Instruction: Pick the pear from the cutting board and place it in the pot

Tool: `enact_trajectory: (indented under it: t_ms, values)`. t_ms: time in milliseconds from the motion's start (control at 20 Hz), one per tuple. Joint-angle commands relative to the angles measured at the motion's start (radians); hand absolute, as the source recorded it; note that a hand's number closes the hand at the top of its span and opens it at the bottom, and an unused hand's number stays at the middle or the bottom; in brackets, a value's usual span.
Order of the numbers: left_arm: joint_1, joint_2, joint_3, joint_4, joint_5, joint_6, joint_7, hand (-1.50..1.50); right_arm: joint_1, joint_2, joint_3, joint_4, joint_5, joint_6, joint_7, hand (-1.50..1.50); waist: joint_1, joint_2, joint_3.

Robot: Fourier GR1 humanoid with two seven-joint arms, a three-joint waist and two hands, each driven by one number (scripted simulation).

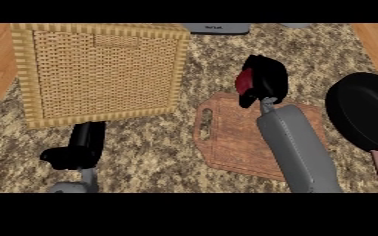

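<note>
I am clasping the red pear (243,82) in my right robot hand (266,79), holding it just past the cutting board's (230,142) far edge, ready for carrying rightward to the black pot (356,111).

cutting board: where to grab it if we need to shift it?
Probably grip the cutting board at its left end, through the handle slot, coming from the left. The board lies flat, so the slot is the one edge to hook; the right forearm covers its right side.
</note>
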Motion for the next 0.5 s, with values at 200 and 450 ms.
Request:
enact_trajectory:
  t_ms: [200, 450]
  values:
    - [0.021, -0.031, -0.026, -0.028, -0.036, 0.049, 0.055, 0.0, -0.163, 0.056, 0.064, -0.052, 0.219, -0.096, 0.215, 1.5, -0.029, -0.008, 0.0]
    - [0.1, 0.0, 0.002, -0.041, 0.005, -0.012, -0.023, 0.0, -0.232, 0.072, 0.079, -0.095, 0.338, 0.013, 0.404, 1.5, -0.027, -0.007, 0.0]
